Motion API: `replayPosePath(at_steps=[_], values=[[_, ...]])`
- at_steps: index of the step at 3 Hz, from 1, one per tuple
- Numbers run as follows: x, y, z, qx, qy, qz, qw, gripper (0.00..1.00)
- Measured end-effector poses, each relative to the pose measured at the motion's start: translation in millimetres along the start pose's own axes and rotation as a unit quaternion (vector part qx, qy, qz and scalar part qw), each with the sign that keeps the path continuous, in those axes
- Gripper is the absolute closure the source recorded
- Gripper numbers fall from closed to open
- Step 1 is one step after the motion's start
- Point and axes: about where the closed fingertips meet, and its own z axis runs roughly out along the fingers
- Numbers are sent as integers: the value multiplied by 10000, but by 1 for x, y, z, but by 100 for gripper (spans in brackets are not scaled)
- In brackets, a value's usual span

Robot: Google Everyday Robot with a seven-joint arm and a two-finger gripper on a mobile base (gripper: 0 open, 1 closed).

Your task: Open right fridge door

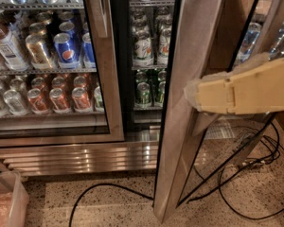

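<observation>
Right fridge door (pixel 199 32) standing open, tan gripper (pixel 195 96) against its steel frame, grip state cannot be told, fridge (pixel 85 157) shelves holding cans (pixel 143 92).

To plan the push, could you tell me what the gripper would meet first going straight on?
Pointing left from the picture's right side, the gripper would likely meet the steel frame of the right fridge door first; its tip seems against it, though depth is unclear.

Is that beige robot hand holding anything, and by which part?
Cannot be told. The gripper meets the steel frame of the swung-open right fridge door at its edge, but whether it grips the frame is hidden.
</observation>
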Motion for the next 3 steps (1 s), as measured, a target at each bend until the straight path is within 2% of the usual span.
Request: replayPosePath(at_steps=[1,2,3], values=[[-7,-5,-11,180,96,-96,9997,0],[-7,-5,-11,179,97,-96,9997,0],[-11,-5,-7,71,154,-104,9998,0]])
